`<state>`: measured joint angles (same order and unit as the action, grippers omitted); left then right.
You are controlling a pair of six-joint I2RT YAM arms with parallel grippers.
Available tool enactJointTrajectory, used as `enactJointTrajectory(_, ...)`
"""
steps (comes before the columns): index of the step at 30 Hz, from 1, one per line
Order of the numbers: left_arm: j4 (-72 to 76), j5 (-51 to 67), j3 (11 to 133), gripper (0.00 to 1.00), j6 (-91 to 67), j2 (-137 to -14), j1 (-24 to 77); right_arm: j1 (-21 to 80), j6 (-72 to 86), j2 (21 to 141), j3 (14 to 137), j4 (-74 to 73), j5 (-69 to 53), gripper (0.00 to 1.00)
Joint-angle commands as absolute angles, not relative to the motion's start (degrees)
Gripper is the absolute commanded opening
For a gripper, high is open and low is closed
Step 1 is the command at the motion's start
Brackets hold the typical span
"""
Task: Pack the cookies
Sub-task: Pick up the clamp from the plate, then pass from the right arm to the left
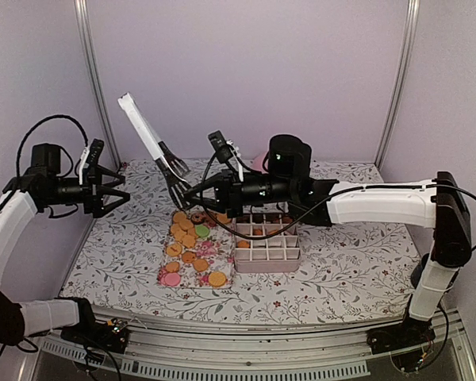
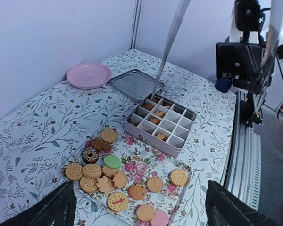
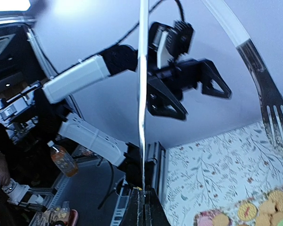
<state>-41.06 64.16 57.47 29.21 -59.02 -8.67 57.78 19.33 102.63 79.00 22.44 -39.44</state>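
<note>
Many cookies (image 1: 192,246), mostly golden-orange with a green, a pink and a dark brown one, lie on a floral tray (image 1: 222,258); they also show in the left wrist view (image 2: 112,176). A partitioned tin (image 1: 267,238) beside the tray holds a few cookies (image 2: 154,120). My right gripper (image 1: 189,193) is shut on one arm of silver fork-tipped tongs (image 1: 155,139), held above the tray's far end. In the right wrist view my right gripper (image 3: 144,203) pinches that arm edge-on, and the tongs' other fork tip (image 3: 272,110) is free. My left gripper (image 1: 115,191) is open and empty, raised left of the tray.
A pink plate (image 2: 89,75) and the tin's lid (image 2: 134,84) lie behind the tin. The right arm (image 1: 373,202) stretches across above the tin. Walls and frame posts close in the back and sides; the table's metal rail (image 1: 262,349) runs along the near edge.
</note>
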Motion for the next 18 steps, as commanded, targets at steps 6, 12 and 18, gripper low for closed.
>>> enactJointTrajectory(6, -30.12, 60.16, 54.71, 0.89, 19.28, -56.88, 1.4, 58.08, 56.27, 114.27, 81.68, 72.14, -52.63, 0.0)
enactJointTrajectory(12, -25.13, 61.35, 55.82, 0.76, 12.87, -57.43, 1.71, 58.64, 58.74, 116.19, 83.05, 72.16, -51.59, 0.0)
enactJointTrajectory(18, -20.1, 63.67, 55.96, 0.54, 5.95, -58.46, 3.02, 59.86, 58.3, 118.35, 84.23, 72.23, -48.42, 0.0)
